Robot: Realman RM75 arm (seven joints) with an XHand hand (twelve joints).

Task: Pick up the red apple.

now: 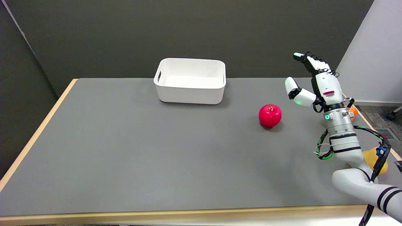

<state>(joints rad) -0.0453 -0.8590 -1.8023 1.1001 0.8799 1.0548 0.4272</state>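
A flat grey table (pixel 125 150) with a pale wooden edge stands before a dark grey wall, with a lighter wall panel at the far right. On the table's right half sits the glossy red apple (pixel 270 115), round, upright with a short stem in its dimple, resting on the grey surface and touching nothing else. To its right and raised in the air is the black-and-white right hand (pixel 315 83), held with fingers pointing up and close together, the thumb stretched toward the apple's side; it holds nothing and is near the fruit but clear of it. Its white arm with black bands comes in from the lower right corner, with looped cables along the wrist. Partly hidden behind the wrist is a small orange round object (pixel 353 112), and lower down, behind the forearm, a yellow object (pixel 372 158) whose shape cannot be made out. Farther back, left of the apple and well apart from it, stands a white rectangular plastic bin (pixel 190 91) with cut-out handles.
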